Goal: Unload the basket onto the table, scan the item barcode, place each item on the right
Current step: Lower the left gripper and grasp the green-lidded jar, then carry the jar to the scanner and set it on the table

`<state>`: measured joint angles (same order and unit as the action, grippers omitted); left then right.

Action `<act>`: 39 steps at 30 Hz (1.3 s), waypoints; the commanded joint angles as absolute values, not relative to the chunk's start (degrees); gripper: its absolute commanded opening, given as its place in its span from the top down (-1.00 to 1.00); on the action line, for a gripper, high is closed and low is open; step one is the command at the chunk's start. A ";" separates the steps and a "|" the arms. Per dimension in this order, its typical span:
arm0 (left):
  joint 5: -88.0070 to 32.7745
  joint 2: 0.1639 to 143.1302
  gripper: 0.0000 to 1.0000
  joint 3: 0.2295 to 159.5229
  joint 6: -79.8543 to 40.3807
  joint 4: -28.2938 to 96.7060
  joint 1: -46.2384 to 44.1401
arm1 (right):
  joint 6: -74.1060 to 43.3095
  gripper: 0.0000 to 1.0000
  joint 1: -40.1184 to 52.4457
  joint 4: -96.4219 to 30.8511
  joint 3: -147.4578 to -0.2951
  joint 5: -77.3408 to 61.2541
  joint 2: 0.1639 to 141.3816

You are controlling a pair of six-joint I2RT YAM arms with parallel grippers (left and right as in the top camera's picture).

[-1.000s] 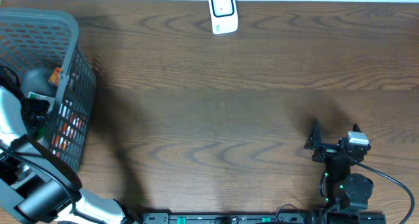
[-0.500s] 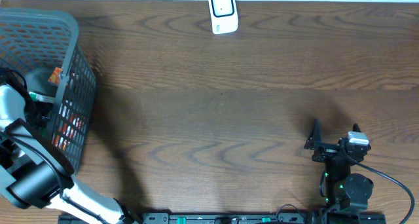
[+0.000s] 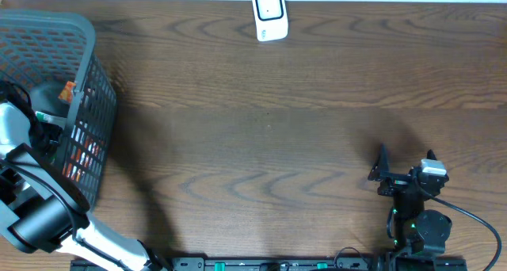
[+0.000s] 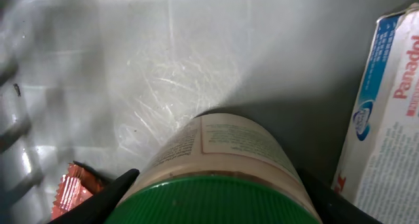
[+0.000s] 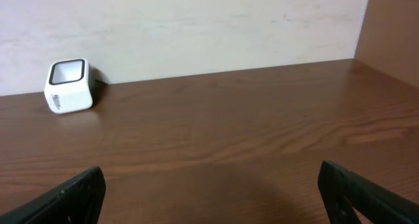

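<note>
Deep inside the grey basket [image 3: 85,45] at the table's left end, my left gripper [image 4: 217,185] is closed round a jar [image 4: 226,145] that has a green ribbed lid and a pale label. One black finger presses each side of the jar just below the lid. The jar stands on the basket floor. From overhead, the arm and the mesh wall hide the jaws. At the middle of the far edge stands the white barcode scanner [image 3: 269,15], which the right wrist view shows as scanner [image 5: 67,85]. Near the front right, my right gripper [image 3: 405,160] is wide open and empty over bare wood.
A white and blue Panadol box [image 4: 386,119] lies just right of the jar. A crinkled orange packet [image 4: 69,188] lies to its left. The basket's mesh walls stand close round the left arm. Brown wooden table [image 3: 261,128] stretches between basket, scanner and right arm.
The left arm shifted slightly inside the basket and its jaws came in against the jar. The right arm and the scanner have not moved.
</note>
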<state>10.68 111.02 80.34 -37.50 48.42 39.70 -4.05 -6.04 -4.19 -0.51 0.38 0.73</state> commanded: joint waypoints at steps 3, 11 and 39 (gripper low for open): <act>10.96 109.38 -0.10 82.43 -36.10 50.94 39.94 | -3.55 -0.99 -6.35 -4.27 -0.30 0.12 0.38; 8.29 98.61 -0.18 91.09 -35.62 55.53 39.97 | -3.55 -0.98 -6.35 -4.27 -0.30 0.12 0.38; -28.75 84.53 -0.19 97.58 -41.65 46.96 6.98 | -3.55 -0.99 -6.35 -4.27 -0.30 0.12 0.38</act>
